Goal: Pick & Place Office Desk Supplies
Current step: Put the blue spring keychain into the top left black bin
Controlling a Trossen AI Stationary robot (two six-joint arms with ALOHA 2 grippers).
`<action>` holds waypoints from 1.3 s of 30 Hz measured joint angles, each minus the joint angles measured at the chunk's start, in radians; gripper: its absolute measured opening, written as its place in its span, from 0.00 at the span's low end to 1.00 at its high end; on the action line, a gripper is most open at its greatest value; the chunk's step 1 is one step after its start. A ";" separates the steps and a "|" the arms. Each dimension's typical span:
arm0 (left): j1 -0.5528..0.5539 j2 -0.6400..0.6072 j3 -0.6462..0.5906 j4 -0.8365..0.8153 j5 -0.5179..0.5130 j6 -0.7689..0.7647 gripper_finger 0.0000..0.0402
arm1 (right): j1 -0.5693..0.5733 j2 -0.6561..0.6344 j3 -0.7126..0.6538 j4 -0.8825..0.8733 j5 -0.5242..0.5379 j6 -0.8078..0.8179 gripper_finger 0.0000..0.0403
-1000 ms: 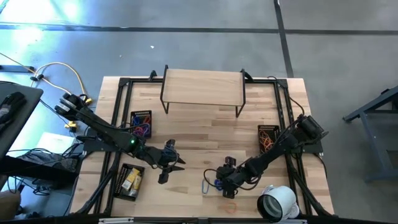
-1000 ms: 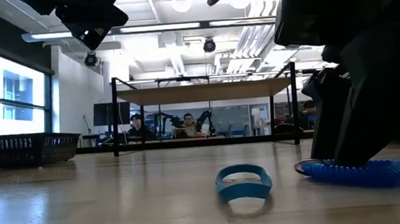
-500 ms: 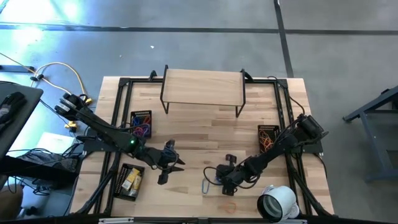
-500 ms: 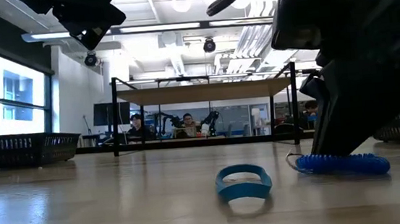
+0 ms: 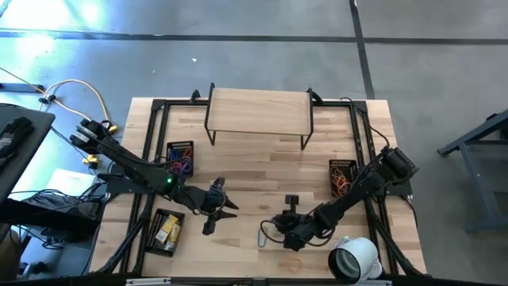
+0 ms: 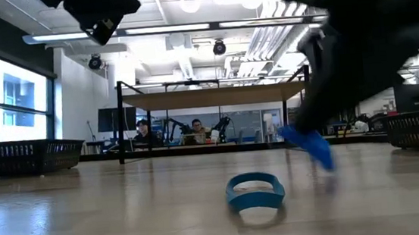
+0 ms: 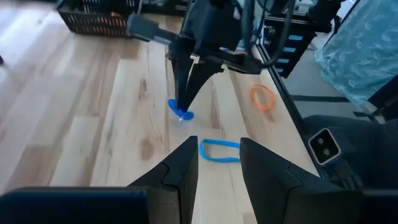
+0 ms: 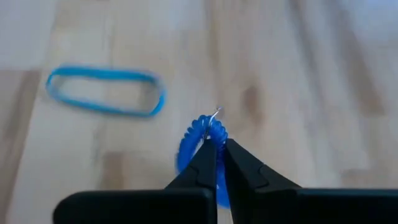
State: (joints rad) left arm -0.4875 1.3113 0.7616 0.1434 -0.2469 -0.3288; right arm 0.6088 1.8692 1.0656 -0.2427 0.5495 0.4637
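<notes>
We have the right claw [image 8: 216, 163] pinched tight on the blue coiled loop [image 8: 200, 144], low over the tabletop [image 5: 262, 155] at about six o'clock in the high view. In the low view the coil [image 6: 308, 145] dangles from the claw, clear of the wood. The flat blue band [image 6: 255, 190] lies on the tabletop just beside it, at roughly nine o'clock from the claw in the right wrist view.

Our worry is the grip: the fingers [image 8: 202, 163] appear to bite only one edge of the springy coil, so we judge a quick swing could let it slip or spring free. A loose end might also snag the band and drag it.

Our left claw [image 7: 217, 163] waits at about seven o'clock, fingers narrowly parted and holding nothing. The black mesh basket [image 5: 343, 176] with blue, red and purple coils sits at nine o'clock, a likely destination.
</notes>
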 joint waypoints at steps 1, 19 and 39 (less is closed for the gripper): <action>0.004 0.000 0.000 0.006 0.000 0.014 0.29 | 0.001 -0.003 0.005 -0.002 0.019 -0.021 0.01; 0.034 0.238 0.000 0.305 -0.028 0.093 0.29 | 0.024 -0.005 0.195 0.115 0.429 -0.427 0.01; 0.029 0.243 0.000 0.386 -0.105 0.044 0.33 | 0.003 -0.003 0.203 0.217 0.463 -0.496 0.01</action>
State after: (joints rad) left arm -0.4584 1.5539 0.7612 0.5293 -0.3520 -0.2848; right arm 0.6117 1.8660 1.2686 -0.0261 1.0122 -0.0319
